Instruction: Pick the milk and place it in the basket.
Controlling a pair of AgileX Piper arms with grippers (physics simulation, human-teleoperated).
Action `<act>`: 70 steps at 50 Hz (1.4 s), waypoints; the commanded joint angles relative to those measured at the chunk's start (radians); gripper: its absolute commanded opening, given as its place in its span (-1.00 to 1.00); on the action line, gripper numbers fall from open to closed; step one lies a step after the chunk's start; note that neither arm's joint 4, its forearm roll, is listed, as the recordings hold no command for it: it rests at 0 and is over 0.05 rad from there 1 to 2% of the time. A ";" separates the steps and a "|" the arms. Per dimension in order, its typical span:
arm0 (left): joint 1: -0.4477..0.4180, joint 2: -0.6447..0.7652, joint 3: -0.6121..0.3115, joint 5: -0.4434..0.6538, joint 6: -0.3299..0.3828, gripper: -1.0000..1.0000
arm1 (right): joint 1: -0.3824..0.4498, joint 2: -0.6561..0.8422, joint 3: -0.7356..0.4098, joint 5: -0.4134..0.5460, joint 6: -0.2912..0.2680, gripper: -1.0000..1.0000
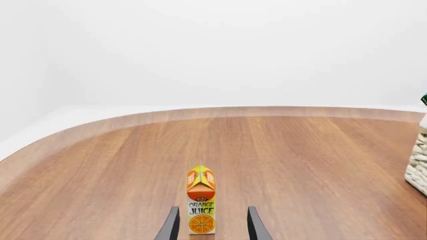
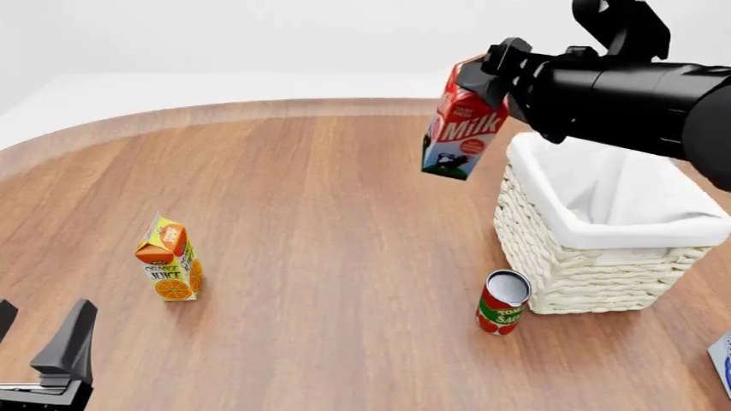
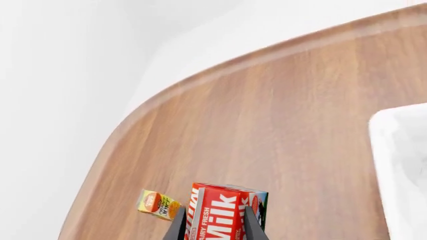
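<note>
Big wooden table [image 2: 297, 214] with a rounded far edge carries everything. The basket [image 2: 571, 265] sits at its right side, white cloth liner folded over the rim, nothing visible inside. The right arm [image 2: 639, 90] reaches across above the basket's near-left corner, and its right end effector [image 2: 494, 75] is clamped on the milk [image 2: 463, 120], gripping the red upper part; the right wrist view shows both fingers pressed against the carton's sides. The milk hangs in the air, tilted, base swung toward the table's middle, well above the wood and just left of the basket's rim, not yet over the opening. The juice carton [image 2: 169, 261] stands upright at the left, well apart from all this, with the left end effector [image 1: 210, 227] low in front of it, fingers spread wide and holding nothing (juice sits between them in the left wrist view but they don't touch it). A small red can [image 2: 501, 301] stands just beside the basket's near-left corner. Step in hand, as I judge it: carry and drop. To do it well, move the carton further right until its base is fully over the liner, keep it above the rim so the tilted base doesn't clip the wicker, lower into the opening, then let go; releasing now would likely drop it outside, near the can.
</note>
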State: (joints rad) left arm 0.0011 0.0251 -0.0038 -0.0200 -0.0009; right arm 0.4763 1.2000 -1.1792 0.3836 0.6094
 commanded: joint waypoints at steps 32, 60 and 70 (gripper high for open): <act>0.000 -0.017 -0.002 0.018 0.000 1.00 | -0.238 -0.125 0.026 0.030 -0.022 -1.00; 0.000 -0.011 0.001 0.010 0.000 1.00 | -0.405 -0.158 0.047 0.047 -0.021 -1.00; 0.000 -0.011 0.001 0.010 0.000 1.00 | -0.447 -0.151 0.070 0.033 -0.020 -1.00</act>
State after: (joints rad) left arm 0.0007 0.0139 -0.0029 -0.0095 -0.0008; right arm 0.0721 1.0561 -1.1063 0.4317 0.5797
